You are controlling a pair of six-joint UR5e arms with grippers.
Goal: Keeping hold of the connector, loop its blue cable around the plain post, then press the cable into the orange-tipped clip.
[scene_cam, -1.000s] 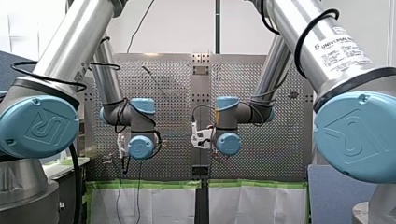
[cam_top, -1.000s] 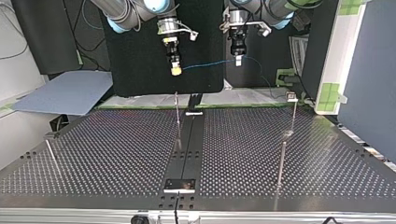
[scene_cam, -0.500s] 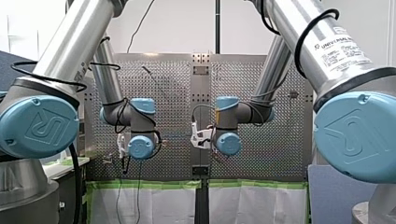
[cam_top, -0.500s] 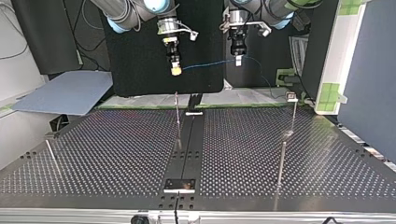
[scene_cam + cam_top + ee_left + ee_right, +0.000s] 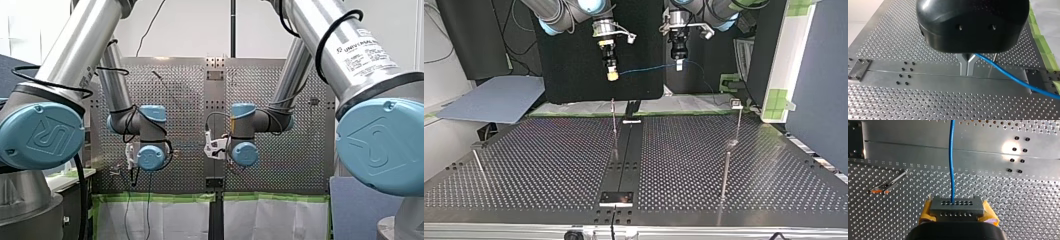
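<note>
- Right wrist view: the right gripper [image 5: 957, 212] is clamped on the connector [image 5: 956, 205], a grey block with two rows of small holes. A yellow pad [image 5: 926, 213] bears on each end of the block.
- The blue cable [image 5: 951, 165] leaves the connector's upper row of holes and runs straight ahead of the right gripper, above the perforated table [image 5: 1023, 202].
- The orange-tipped clip [image 5: 885, 186] is on the table, off to one side of the right gripper and apart from the cable. Only this view shows its orange tip.
- Left wrist view: the left gripper [image 5: 967, 68] has its metal fingers [image 5: 963, 65] pressed together. The cable comes out at their side and slants away over the table. The point of contact is hidden behind the fingers.
- Top view: both grippers hang well above the table. The cable spans the air from the right gripper to the left gripper's fingertips, where it peaks, showing that it is pinched there. Beyond them it drops away.
- A thin rod [image 5: 614, 125] stands on the table below the right gripper. Whether it is the plain post cannot be told.
- Front view: the label [image 5: 367, 50] on the right arm's tube reads "UNIVERSAL ROBOTS". The smaller print under it is too small to read.
- A blue joint cap [image 5: 40, 135] carries an embossed "UR" mark.
</note>
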